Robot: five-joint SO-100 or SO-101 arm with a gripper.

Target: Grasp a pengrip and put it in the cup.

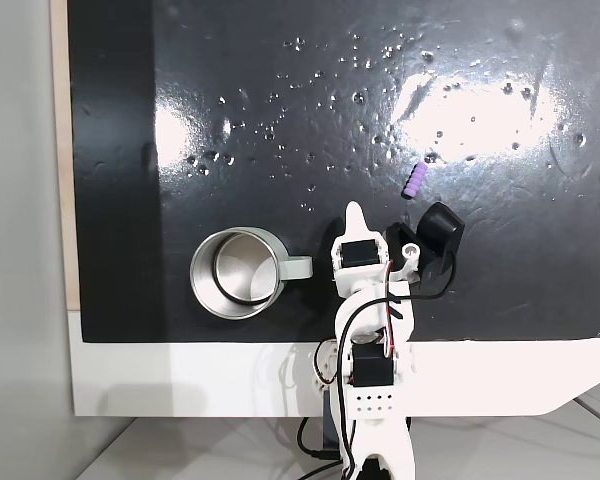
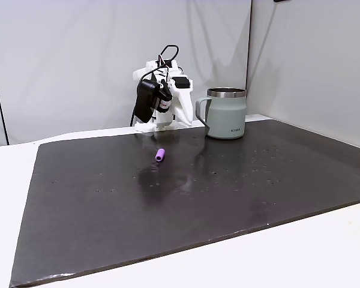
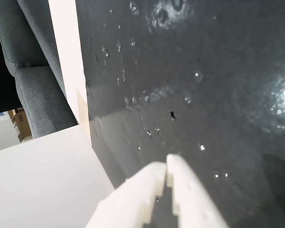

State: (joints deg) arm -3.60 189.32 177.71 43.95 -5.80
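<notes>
In a fixed view from above, my gripper [image 1: 354, 212] sits between the cup [image 1: 236, 273] and the pengrip [image 1: 413, 180], touching neither. In a fixed view from the front, the pengrip [image 2: 161, 155] lies on the black mat [image 2: 168, 204], well apart from the cup [image 2: 226, 113]. In the wrist view, my gripper [image 3: 166, 164] is closed and empty above the mat [image 3: 218, 71].

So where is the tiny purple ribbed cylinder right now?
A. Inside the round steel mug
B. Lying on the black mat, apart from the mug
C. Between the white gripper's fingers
B: the tiny purple ribbed cylinder lies on the black mat, well clear of the round steel mug; the white gripper is shut on nothing.
</notes>
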